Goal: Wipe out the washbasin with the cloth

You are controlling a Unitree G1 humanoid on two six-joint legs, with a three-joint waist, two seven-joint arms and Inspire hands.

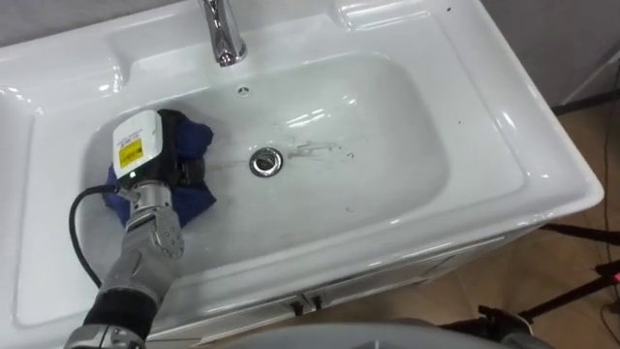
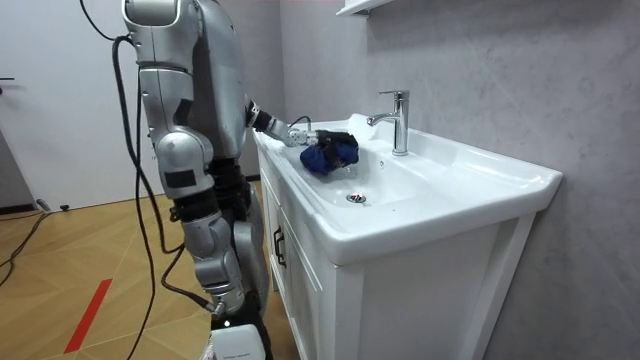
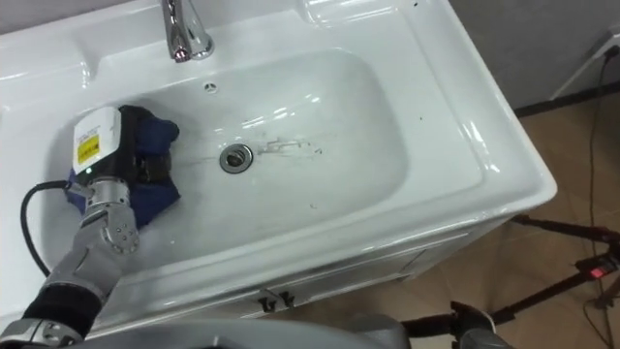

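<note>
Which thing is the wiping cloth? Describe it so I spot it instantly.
Start at the white basin, and look at its left side, left of the metal drain. There, under the left hand, lies the cloth: a crumpled dark blue rag, the only soft, coloured thing on the white porcelain.

Cloth (image 1: 200, 197) in basin (image 1: 412, 145) left of drain (image 1: 265, 162), faucet (image 1: 225, 34) behind

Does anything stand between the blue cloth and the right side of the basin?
Nothing visible does. The blue cloth lies under the left robot hand left of the drain; only that flat drain lies between, and the faucet stands behind on the rim.
</note>
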